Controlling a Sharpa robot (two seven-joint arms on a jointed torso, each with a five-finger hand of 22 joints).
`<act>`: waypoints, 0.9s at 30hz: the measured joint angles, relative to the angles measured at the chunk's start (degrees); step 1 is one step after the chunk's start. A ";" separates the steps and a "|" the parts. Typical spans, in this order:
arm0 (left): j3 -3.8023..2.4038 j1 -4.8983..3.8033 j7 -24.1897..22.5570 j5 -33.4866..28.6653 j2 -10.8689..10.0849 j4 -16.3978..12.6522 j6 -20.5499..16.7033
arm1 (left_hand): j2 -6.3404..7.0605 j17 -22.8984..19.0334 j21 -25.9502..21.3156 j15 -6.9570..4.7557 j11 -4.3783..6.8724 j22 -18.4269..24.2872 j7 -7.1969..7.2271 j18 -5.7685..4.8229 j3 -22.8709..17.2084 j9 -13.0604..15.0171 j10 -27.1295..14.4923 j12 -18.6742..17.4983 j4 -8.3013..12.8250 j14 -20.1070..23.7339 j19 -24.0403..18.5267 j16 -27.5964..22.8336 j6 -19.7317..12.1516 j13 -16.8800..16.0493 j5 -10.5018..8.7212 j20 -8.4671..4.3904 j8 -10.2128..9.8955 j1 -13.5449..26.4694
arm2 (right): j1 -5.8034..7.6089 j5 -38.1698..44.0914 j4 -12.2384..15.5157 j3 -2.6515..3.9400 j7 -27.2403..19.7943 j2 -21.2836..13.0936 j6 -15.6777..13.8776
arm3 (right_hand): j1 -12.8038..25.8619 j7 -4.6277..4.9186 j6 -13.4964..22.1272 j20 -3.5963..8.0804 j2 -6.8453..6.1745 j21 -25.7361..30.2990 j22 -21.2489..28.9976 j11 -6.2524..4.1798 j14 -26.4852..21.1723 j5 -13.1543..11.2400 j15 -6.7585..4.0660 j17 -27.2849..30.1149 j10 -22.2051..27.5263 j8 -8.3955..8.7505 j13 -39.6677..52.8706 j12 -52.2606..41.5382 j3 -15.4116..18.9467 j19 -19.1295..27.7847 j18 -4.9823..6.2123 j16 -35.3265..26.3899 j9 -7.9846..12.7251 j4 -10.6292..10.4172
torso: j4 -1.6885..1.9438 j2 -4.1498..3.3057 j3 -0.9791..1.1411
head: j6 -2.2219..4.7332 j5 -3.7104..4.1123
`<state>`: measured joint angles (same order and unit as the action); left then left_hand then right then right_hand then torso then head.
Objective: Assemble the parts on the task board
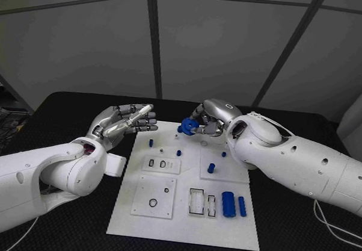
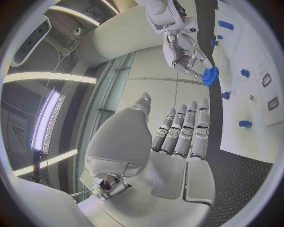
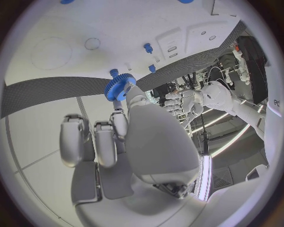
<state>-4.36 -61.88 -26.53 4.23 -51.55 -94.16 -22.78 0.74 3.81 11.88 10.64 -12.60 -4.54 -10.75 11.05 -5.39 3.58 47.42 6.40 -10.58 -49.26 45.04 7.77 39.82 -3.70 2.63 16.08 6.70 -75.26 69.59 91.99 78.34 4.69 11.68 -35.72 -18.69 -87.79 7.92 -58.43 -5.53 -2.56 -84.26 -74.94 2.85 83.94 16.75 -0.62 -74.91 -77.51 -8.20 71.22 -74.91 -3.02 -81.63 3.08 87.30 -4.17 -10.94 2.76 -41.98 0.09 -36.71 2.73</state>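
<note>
The white task board [image 1: 223, 227] lies in the middle of the black table. My right hand [image 1: 209, 120] hovers over its far edge and pinches a blue gear [image 1: 189, 126] in its fingertips; the same blue gear [image 3: 120, 87] shows toothed in the right wrist view, and the blue gear [image 2: 210, 75] hangs under the right hand [image 2: 183, 49] in the left wrist view. My left hand [image 1: 127, 122] floats flat and empty beside the board's far left corner, fingers straight and together. Small blue pegs [image 1: 151, 142] stand on the board. Two blue cylinders [image 1: 228, 204] lie near its right side.
Raised white plates [image 1: 161, 164] with slots and rings sit on the board, and another plate [image 1: 153, 196] bears a black ring. A white block [image 1: 115, 165] on my left wrist shows by the board's left edge. A cable [image 1: 340, 230] runs over the table at the right.
</note>
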 measured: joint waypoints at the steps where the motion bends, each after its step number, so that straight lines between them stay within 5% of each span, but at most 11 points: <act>1: 0.00 0.00 0.00 0.00 0.00 0.00 0.01 | 0.00 0.00 0.00 0.00 0.00 0.00 0.00 0.00 0.00 0.00 0.00 0.00 0.00 0.00 0.00 0.00 0.00 0.00 0.00 0.00 0.00 0.00 | 0.00 0.27 -0.27 -0.02 0.11 0.52 -0.06 | 0.00 0.00 0.00 0.00 0.00 0.00 0.00 0.00 0.00 -0.15 0.00 0.00 0.00 -0.02 -0.02 0.00 -0.17 0.00 0.00 0.00 0.02 -0.08 | 0.01 -0.02 0.00 | -0.04 -0.12; 11: 0.00 0.00 0.01 0.00 0.01 -0.06 0.07 | 0.00 0.00 0.00 0.00 0.00 -0.01 0.00 0.00 0.00 0.00 0.00 0.00 0.00 0.00 0.00 0.00 0.00 0.00 0.00 0.00 0.00 0.00 | -0.22 2.08 -3.25 -0.91 1.21 5.10 0.09 | 0.01 0.00 0.01 0.21 -0.01 0.00 0.01 0.01 0.00 -0.18 0.00 0.00 0.01 -0.18 -0.12 0.00 -0.33 -0.21 0.00 0.00 0.17 -0.24 | 0.01 -0.05 -0.01 | -0.31 -0.46; 27: -0.01 -0.02 0.02 0.01 0.01 -0.17 0.20 | 0.00 0.00 0.00 0.00 0.00 0.06 0.00 0.00 0.16 0.00 0.00 0.00 0.16 0.00 0.00 -0.23 0.00 0.00 0.00 0.00 0.00 0.00 | -0.69 2.57 -5.99 -1.58 1.59 7.83 2.90 | 0.70 -0.01 0.04 0.21 0.09 -0.23 0.01 0.02 0.00 -0.53 0.00 0.01 0.02 -0.17 -0.15 -0.01 -0.72 -0.20 0.01 0.00 0.19 -0.33 | 0.01 -0.05 0.07 | -0.59 -0.87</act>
<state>-4.38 -61.90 -26.52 4.24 -51.54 -94.33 -22.58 0.74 3.81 11.88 10.64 -12.60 -4.48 -10.75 11.05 -5.22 3.58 47.43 6.40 -10.41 -49.26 45.04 7.54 39.82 -3.70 2.63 16.08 6.71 -75.27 68.90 94.57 72.35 3.10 13.26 -27.89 -15.80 -87.09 7.91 -58.39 -5.32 -2.47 -84.49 -74.93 2.87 83.94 16.22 -0.62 -74.90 -77.48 -8.36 71.06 -74.92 -3.75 -81.83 3.09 87.30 -3.98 -11.27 2.77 -42.03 0.16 -37.30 1.86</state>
